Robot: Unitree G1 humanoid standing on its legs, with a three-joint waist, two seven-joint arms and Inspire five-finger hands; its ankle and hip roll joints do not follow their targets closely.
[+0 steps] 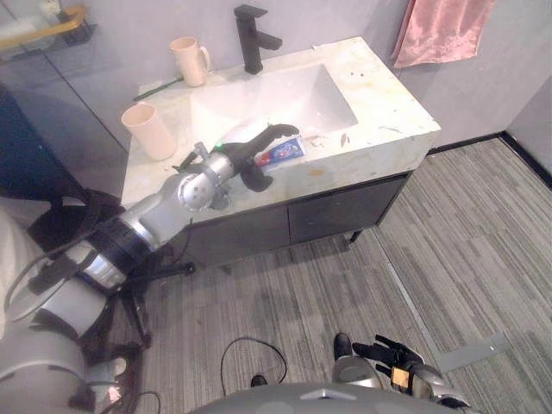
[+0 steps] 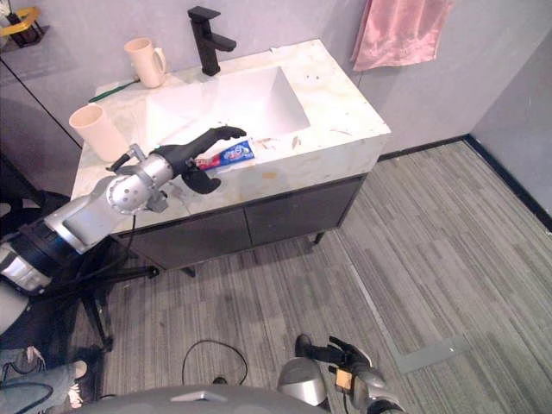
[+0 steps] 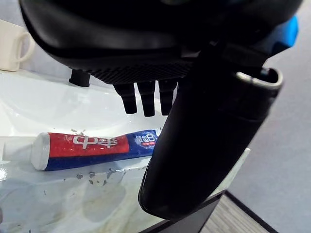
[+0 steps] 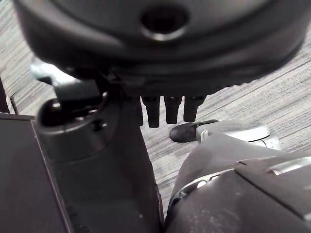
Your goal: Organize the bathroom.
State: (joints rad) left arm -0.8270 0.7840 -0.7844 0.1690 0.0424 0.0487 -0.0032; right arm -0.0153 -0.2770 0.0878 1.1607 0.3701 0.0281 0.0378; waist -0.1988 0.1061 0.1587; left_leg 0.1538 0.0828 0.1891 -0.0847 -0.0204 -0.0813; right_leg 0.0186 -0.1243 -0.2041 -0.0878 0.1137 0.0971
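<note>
Fingers [image 1: 280, 131] of the left hand [image 1: 250, 155] are spread open above a toothpaste tube [image 1: 281, 153], holding nothing. That tube lies at the table's [image 1: 392, 121] front edge beside the sink [image 1: 285, 99]. Right hand [image 1: 390, 354] hangs low, fingers relaxed.

I saw a marble counter [image 1: 392, 112] bearing a toothpaste tube [image 1: 283, 152], two cups [image 1: 148, 130] and a black faucet [image 1: 253, 38].

The left hand [image 1: 252, 159], fingers spread, hovers over a toothpaste tube [image 1: 283, 153] on the marble counter [image 1: 392, 116].
</note>
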